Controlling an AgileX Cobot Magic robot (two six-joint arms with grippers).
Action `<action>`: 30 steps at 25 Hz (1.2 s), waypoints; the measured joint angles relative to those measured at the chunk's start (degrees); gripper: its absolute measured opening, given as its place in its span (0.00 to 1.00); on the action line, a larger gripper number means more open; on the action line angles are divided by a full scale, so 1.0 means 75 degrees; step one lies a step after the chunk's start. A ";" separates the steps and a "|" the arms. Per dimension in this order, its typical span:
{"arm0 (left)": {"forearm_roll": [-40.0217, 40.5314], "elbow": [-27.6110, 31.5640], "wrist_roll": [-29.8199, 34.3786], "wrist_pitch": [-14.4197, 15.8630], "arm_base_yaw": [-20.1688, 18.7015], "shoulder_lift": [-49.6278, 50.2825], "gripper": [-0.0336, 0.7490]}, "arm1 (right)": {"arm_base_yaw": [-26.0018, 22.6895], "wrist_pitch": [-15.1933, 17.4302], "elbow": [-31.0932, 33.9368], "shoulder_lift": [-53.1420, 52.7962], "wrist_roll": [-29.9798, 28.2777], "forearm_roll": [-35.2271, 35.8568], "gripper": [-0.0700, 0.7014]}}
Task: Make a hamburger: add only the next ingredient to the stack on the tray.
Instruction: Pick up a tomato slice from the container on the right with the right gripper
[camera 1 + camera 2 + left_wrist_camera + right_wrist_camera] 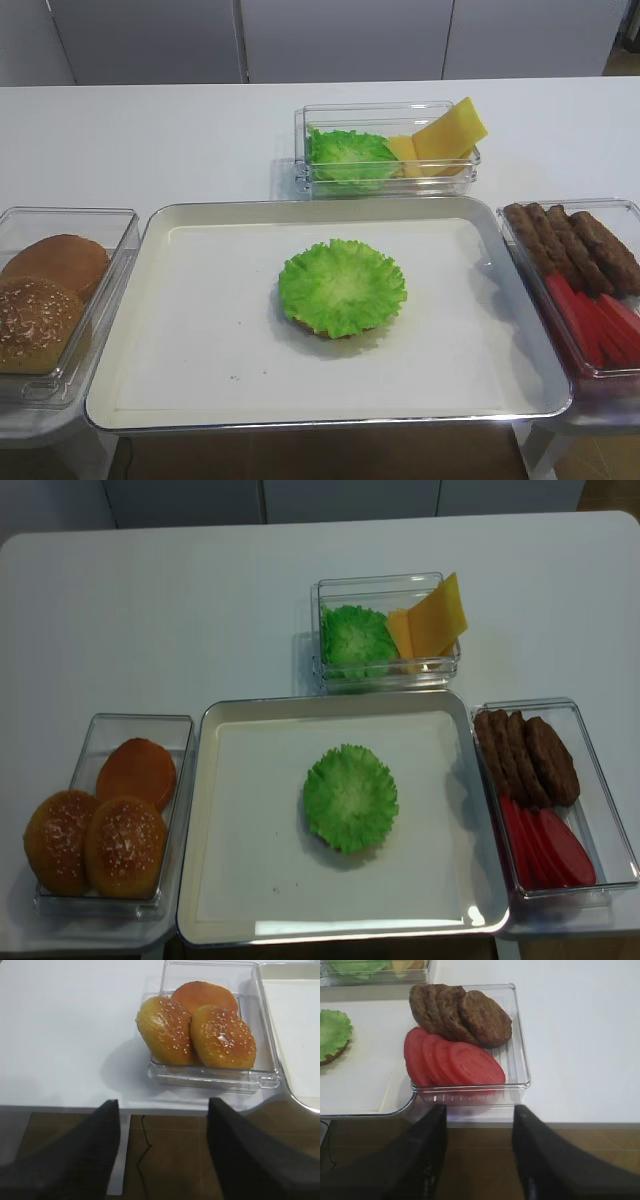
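Note:
The hamburger stack [342,288] [350,798] lies mid-tray: a ruffled green lettuce leaf over a thin brown bun base, also at the left edge of the right wrist view [332,1035]. The silvery tray [200,330] [250,880] holds only that. Red tomato slices [452,1062] [545,845] [600,325] overlap in the clear box on the right, in front of the patties. My right gripper [479,1110] hovers open just short of that box, off the table's front edge, holding nothing. My left gripper [162,1105] is open and empty before the bun box. Neither gripper shows in the exterior views.
Brown meat patties [462,1015] [525,755] share the tomato box [520,1060]. Seeded bun tops and a plain bun base fill a clear box [180,810] left of the tray. A back box [385,675] holds lettuce leaves [355,638] and yellow cheese slices [430,620]. Brown floor lies below the table edge.

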 joint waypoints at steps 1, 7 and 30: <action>0.0000 0.0000 0.0000 0.0000 0.0000 0.0000 0.57 | 0.0000 -0.0005 0.0000 0.0000 0.0012 -0.0011 0.53; 0.0000 0.0000 0.0000 0.0000 0.0000 0.0000 0.57 | 0.0000 -0.0098 -0.0168 0.0000 -0.0046 0.0103 0.77; 0.0000 0.0000 0.0000 0.0000 0.0000 0.0000 0.57 | 0.0467 -0.0898 -0.1843 0.6013 0.0001 0.0906 0.61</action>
